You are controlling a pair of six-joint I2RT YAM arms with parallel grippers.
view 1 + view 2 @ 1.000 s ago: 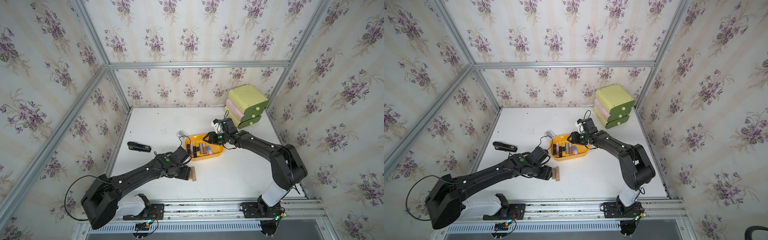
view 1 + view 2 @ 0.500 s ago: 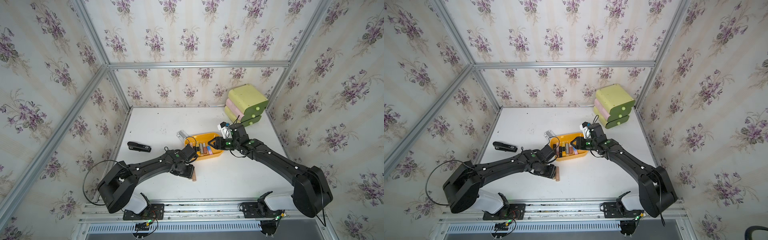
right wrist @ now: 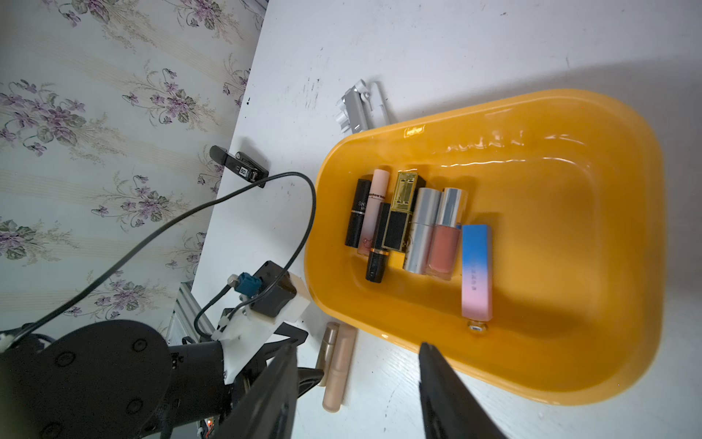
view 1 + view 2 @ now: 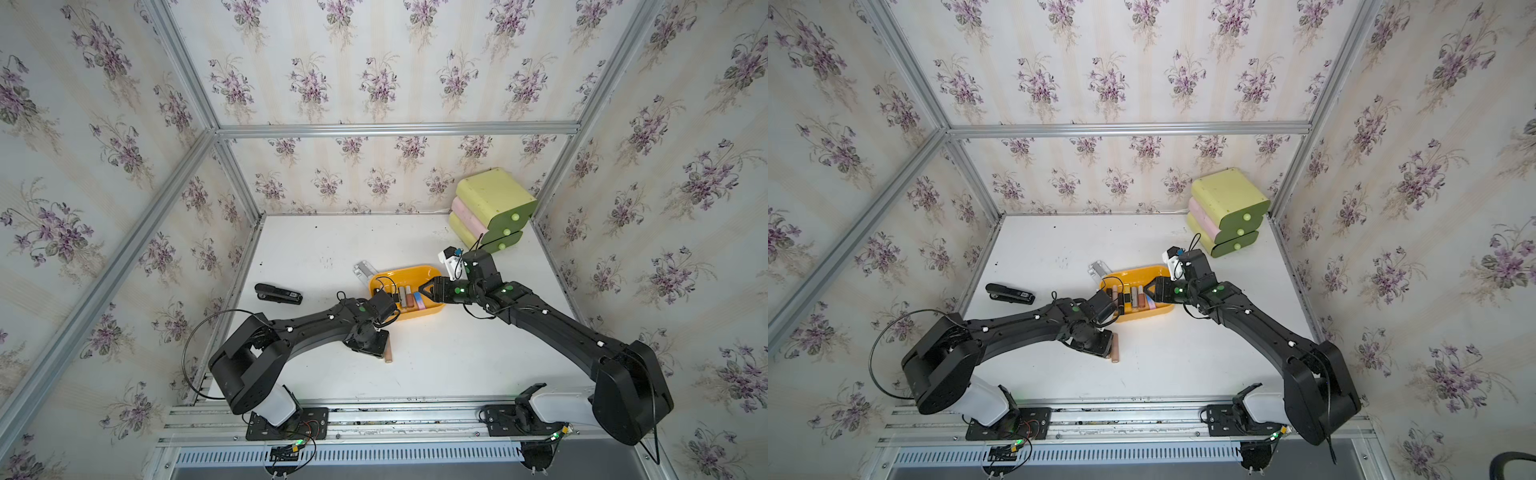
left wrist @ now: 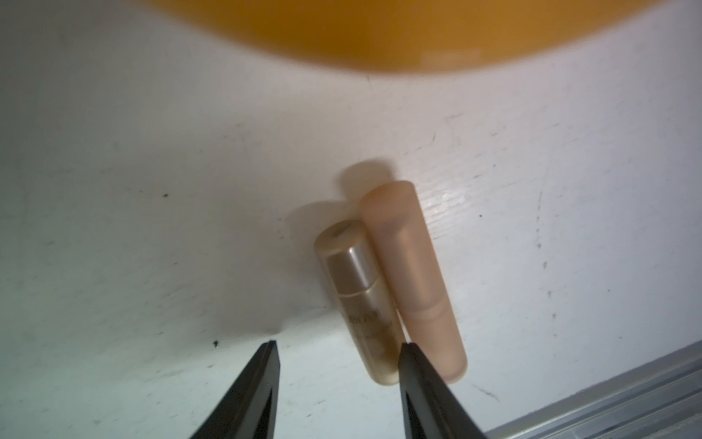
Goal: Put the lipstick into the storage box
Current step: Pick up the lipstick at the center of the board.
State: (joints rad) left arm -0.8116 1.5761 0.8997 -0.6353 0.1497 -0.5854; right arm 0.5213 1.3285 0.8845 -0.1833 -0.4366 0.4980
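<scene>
White table, floral wallpaper on all walls. Orange storage box sits mid-table and serves as the reference. Inside it, a row of lipsticks lies side by side toward one end, with a blue-and-pink stick at the row's edge; the rest of the box floor is bare. Outside the box, just off its long side nearest the arm bases, a gold lipstick and a peach lipstick lie flat on the table, parallel and touching along their length. Left gripper is low over that pair, fingers apart: the gold lipstick's end sits between the tips, one tip at the seam where the peach lipstick presses against it, the other tip clear of it with table showing in the gap. Nothing clamped. Peach lipstick crowds that side of the grasp. Left wrist and its cable overhang the box's near corner in both top views. Right gripper hovers at the box's other end, above the rim, fingers apart and empty. Clear flat case touches the box's far corner. Black stapler lies well apart from the box, beyond the left arm. Green-and-pink drawer unit stands past the box in the back corner.
</scene>
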